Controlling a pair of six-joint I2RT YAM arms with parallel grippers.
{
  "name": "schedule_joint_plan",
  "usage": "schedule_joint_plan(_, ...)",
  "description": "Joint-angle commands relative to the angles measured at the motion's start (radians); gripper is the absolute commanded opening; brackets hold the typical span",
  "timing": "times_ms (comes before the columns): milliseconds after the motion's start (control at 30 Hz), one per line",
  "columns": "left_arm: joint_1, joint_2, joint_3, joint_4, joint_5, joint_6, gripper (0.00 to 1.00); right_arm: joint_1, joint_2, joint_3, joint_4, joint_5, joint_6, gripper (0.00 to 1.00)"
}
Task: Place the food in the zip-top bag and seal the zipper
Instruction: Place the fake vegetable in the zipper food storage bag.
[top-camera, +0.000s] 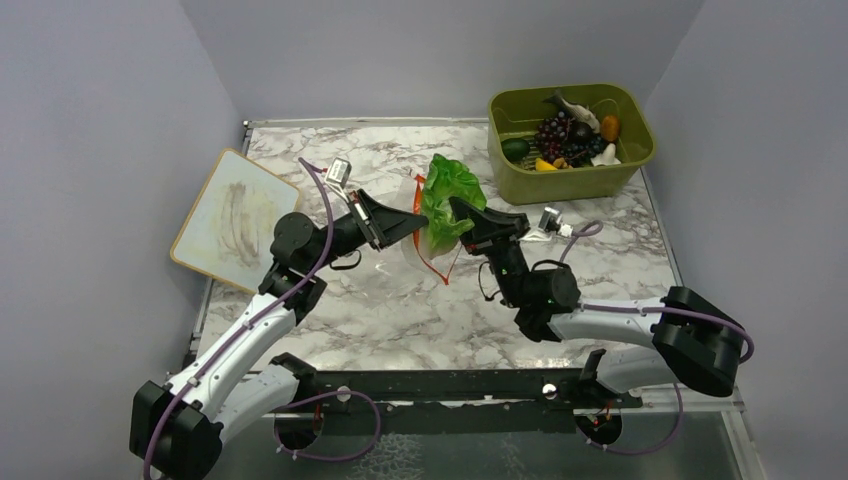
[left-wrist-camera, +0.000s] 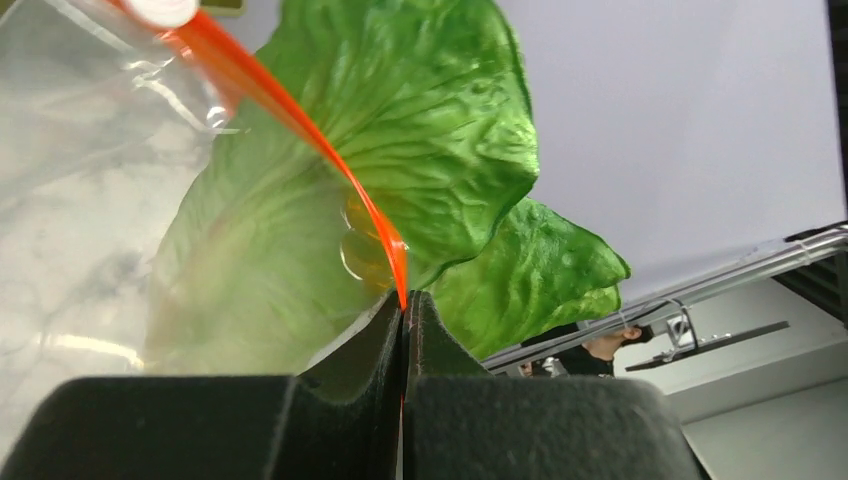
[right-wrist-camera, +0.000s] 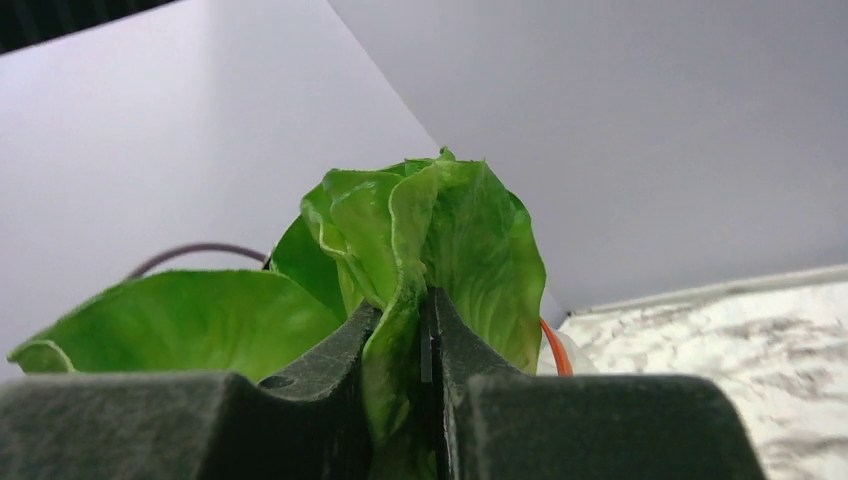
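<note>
Above mid-table (top-camera: 400, 320), the left gripper (left-wrist-camera: 405, 310) is clamped on the zipper (left-wrist-camera: 300, 130) of the zip-top bag (left-wrist-camera: 80, 150). The right gripper (right-wrist-camera: 425, 312) pinches the lettuce (right-wrist-camera: 450, 240) at the bag's mouth. Farther back, grapes (top-camera: 555, 135) lie in the green bin (top-camera: 520, 185).

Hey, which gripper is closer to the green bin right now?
Right. The right gripper grips the lettuce below-left of the bin; the left gripper pinches the zipper farther left.

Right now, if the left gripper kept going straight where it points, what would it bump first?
Most likely the lettuce. The left gripper, shut on the zipper, has that big leaf right ahead of it, though depth is hard to judge.
</note>
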Motion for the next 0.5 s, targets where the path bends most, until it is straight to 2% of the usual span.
schedule_joint_plan(0, -0.003, -0.022, 0.005, 0.080, -0.008, -0.057, 0.00, 0.004, -0.010, 0.113, 0.330, -0.038, -0.036, 0.01)
schedule_joint_plan(133, -0.003, -0.027, 0.012, 0.110, -0.017, -0.101, 0.00, 0.003, 0.003, 0.093, 0.331, -0.093, -0.056, 0.01)
schedule_joint_plan(300, -0.003, -0.033, 0.027, 0.149, -0.026, -0.140, 0.00, 0.003, 0.009, -0.038, 0.329, -0.130, -0.078, 0.01)
schedule_joint_plan(467, -0.003, -0.026, 0.027, 0.176, -0.032, -0.163, 0.00, 0.004, 0.004, -0.121, 0.328, -0.176, -0.114, 0.09)
